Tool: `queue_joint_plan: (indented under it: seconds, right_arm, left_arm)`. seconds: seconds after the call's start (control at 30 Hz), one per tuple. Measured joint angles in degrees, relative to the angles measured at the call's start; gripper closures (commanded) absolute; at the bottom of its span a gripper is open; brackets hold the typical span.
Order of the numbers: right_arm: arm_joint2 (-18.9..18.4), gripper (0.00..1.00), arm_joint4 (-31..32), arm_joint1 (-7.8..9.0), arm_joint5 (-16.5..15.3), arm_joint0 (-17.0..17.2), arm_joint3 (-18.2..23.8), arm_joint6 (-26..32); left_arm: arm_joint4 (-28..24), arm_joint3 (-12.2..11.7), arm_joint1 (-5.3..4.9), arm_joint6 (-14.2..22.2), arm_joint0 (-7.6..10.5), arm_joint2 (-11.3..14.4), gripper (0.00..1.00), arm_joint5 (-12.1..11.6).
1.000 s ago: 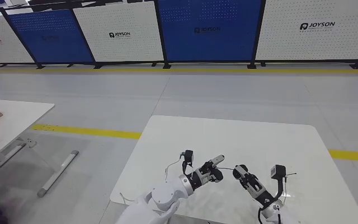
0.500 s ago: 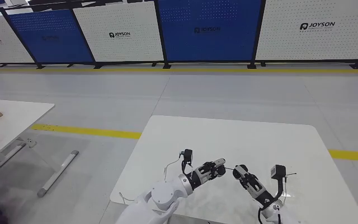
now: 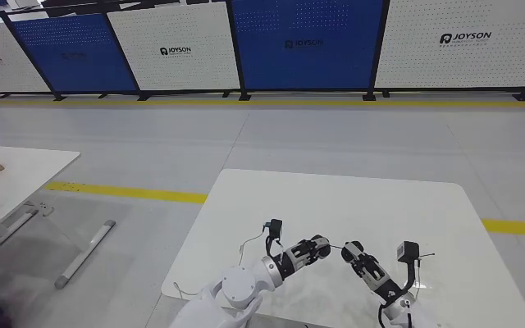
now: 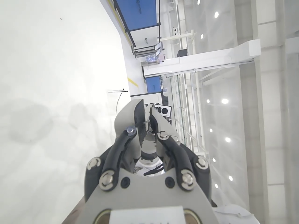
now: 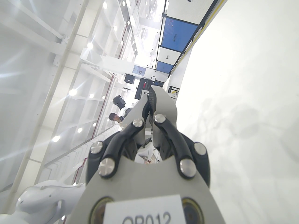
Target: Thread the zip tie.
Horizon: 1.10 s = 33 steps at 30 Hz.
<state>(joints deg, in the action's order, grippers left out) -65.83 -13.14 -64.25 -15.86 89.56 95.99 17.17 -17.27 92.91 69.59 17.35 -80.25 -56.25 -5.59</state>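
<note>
Only a thin zip tie stretched between the two end effectors, which met over the near part of the white desk [image 3: 344,197]. Beyond the right end effector [image 3: 351,248], on its outer side, a loose black strip [image 3: 424,256] with a curved tail lay flat on the desk, well apart from both sets of fingers. Farther ahead of both end effectors ran a yellow floor line [image 3: 123,193] and a row of blue and white panels [image 3: 308,45]. A second white desk [image 3: 33,168] stood far off on the outer side of the left end effector [image 3: 322,243].

The zip tie [image 3: 335,246] was a thin dark line held above the desk, stretched straight across the short gap from one end effector to the other. The left end effector was narrowed down on it. In the left wrist view a slim black band crossed between the fingers [image 4: 137,117], nipped by the pads. The right end effector's fingers [image 5: 163,101] were pressed together, and they seemed to pinch the tie's other end, though that end was too small to make out.
</note>
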Motion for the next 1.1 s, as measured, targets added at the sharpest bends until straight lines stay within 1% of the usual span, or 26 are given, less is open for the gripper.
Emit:
queue_joint_plan:
  seconds: [0.1,0.13,0.17,0.23,0.27,0.33,0.37,0.4,0.43,0.87,0.9,0.93,0.97,1.0,1.1]
  right_arm:
    - [0.0,1.0,0.0,0.0,0.0,0.0,0.0,0.0]
    - [0.0,1.0,0.0,0.0,0.0,0.0,0.0,0.0]
    - [0.0,1.0,0.0,0.0,0.0,0.0,0.0,0.0]
    - [0.0,1.0,0.0,0.0,0.0,0.0,0.0,0.0]
    - [0.0,1.0,0.0,0.0,0.0,0.0,0.0,0.0]
    - [0.0,1.0,0.0,0.0,0.0,0.0,0.0,0.0]
    - [0.0,1.0,0.0,0.0,0.0,0.0,0.0,0.0]
    - [0.0,1.0,0.0,0.0,0.0,0.0,0.0,0.0]
    - [0.0,1.0,0.0,0.0,0.0,0.0,0.0,0.0]
    - [0.0,1.0,0.0,0.0,0.0,0.0,0.0,0.0]
    - [0.0,1.0,0.0,0.0,0.0,0.0,0.0,0.0]
    - [0.0,1.0,0.0,0.0,0.0,0.0,0.0,0.0]
    - [0.0,1.0,0.0,0.0,0.0,0.0,0.0,0.0]
    - [0.0,1.0,0.0,0.0,0.0,0.0,0.0,0.0]
    - [0.0,1.0,0.0,0.0,0.0,0.0,0.0,0.0]
  left_arm:
    - [0.42,-0.04,0.03,0.0,0.14,0.27,0.8,0.34]
    - [0.62,-0.05,0.04,0.06,0.23,0.39,0.78,0.5]
    - [0.81,-0.03,0.04,0.09,0.27,0.46,0.78,0.57]
    - [1.23,0.06,0.04,0.08,0.3,0.57,0.81,0.68]
    - [1.42,0.11,0.03,0.06,0.31,0.59,0.86,0.72]
    - [1.77,0.23,0.0,-0.03,0.29,0.61,0.92,0.81]
    - [1.85,0.27,-0.01,-0.05,0.26,0.61,0.92,0.84]
    - [1.88,0.29,-0.01,-0.06,0.23,0.62,0.95,0.87]
    - [1.85,0.3,-0.01,-0.03,0.19,0.66,1.0,0.92]
    - [1.52,-0.07,-0.01,0.43,0.29,0.71,1.0,0.49]
    - [1.51,-0.05,-0.03,0.48,0.26,0.67,0.69,0.49]
    - [1.48,0.0,-0.04,0.53,0.22,0.63,0.55,0.51]
    - [1.46,0.06,-0.06,0.63,0.18,0.6,0.5,0.55]
    - [1.51,0.13,-0.09,0.86,0.15,0.58,0.51,0.55]
    - [2.26,0.29,-0.23,1.43,-0.08,0.44,0.61,0.12]
